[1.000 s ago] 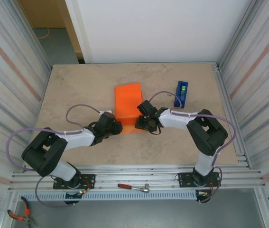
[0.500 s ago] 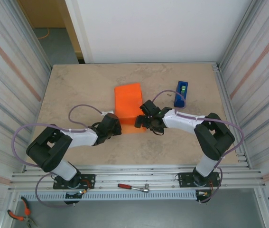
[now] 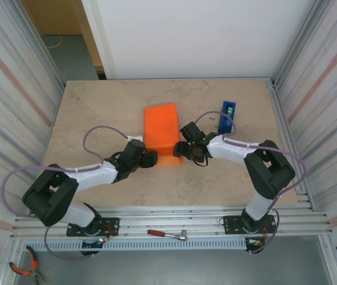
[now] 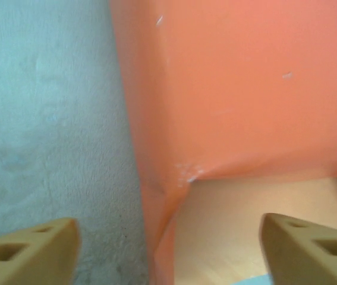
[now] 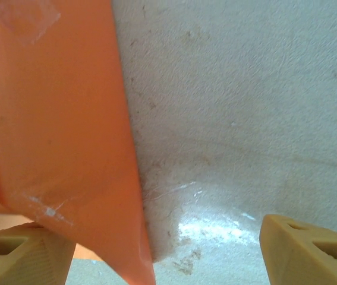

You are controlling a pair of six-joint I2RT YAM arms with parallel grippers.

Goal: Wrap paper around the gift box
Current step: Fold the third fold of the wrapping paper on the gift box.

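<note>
Closing the parcel's near end: my left pincer (image 4: 168, 255) stands wide open and grips nothing. Its fingers (image 4: 28, 252) straddle the near left corner of the paper (image 4: 245, 89), where a crease runs down to an end not yet folded shut. (The pale surface inside that opening may be the gift box or the sheet's underside; I cannot tell which.) My right pincer (image 5: 168, 255) is spread as well and holds nothing, with a loose orange flap (image 5: 55, 119) hanging beside its left finger.

From above, the two pincers sit at 7 and 5 o'clock of the orange parcel in the middle of the tabletop (image 3: 97, 107), with the gift box hidden inside it. The blue tape dispenser (image 3: 227, 117) waits at the parcel's 2 o'clock.

A strip of clear tape (image 5: 28, 21) already sits on the paper, so I judge the body wrapped. Next I must fold the end flaps inward, one pincer pressing them flat while the other fetches tape, without tearing the thin sheet or dragging the parcel.
</note>
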